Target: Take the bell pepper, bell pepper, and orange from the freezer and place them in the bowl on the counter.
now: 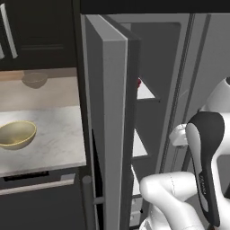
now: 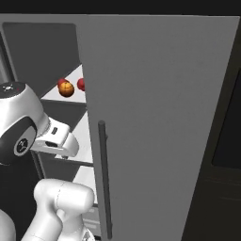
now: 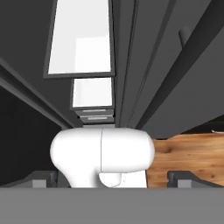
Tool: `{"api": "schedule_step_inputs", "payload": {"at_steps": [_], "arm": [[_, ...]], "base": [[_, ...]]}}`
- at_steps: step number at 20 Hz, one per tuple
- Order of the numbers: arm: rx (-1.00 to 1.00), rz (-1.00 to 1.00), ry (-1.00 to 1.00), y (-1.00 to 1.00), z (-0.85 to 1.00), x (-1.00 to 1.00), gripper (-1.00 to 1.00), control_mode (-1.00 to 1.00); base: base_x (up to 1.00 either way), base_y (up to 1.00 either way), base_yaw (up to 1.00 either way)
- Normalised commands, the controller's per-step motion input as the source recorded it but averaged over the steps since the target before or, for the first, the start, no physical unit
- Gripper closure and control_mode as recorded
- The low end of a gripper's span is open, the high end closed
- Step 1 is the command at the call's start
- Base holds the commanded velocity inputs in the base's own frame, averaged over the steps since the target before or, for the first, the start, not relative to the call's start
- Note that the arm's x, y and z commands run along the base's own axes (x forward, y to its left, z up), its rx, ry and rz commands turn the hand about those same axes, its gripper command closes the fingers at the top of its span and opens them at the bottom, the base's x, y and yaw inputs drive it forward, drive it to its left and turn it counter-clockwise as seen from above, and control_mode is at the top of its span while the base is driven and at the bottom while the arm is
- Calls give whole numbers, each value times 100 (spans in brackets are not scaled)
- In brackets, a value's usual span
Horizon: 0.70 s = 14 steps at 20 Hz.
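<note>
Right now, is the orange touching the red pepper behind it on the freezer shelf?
Cannot tell. In the right base view the orange overlaps a bell pepper behind it, hiding any gap or contact.

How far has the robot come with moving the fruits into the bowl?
Done: the freezer door stands open. In hand: nothing; the claw is open and empty. Left: the orange and both bell peppers lie on a freezer shelf, and the yellow bowl on the counter holds nothing.

Dull grey-tan reflection of the yellow bowl in the tan back wall (image 1: 45,74). Dark upper cabinet (image 1: 40,31) above, pale bar handle (image 1: 10,31) at its left. Wooden floor (image 3: 188,153) below.
</note>
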Motion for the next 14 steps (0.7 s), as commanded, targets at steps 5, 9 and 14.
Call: {"api": "schedule_step_inputs", "payload": {"at_steps": [5, 9, 14], "arm": [[0, 0, 0, 0, 0, 0, -100, 100], [0, 0, 0, 0, 0, 0, -100, 100], [0, 0, 0, 0, 0, 0, -100, 100]], "base": [[44, 24, 19], [39, 42, 22], [28, 68, 20]]}}
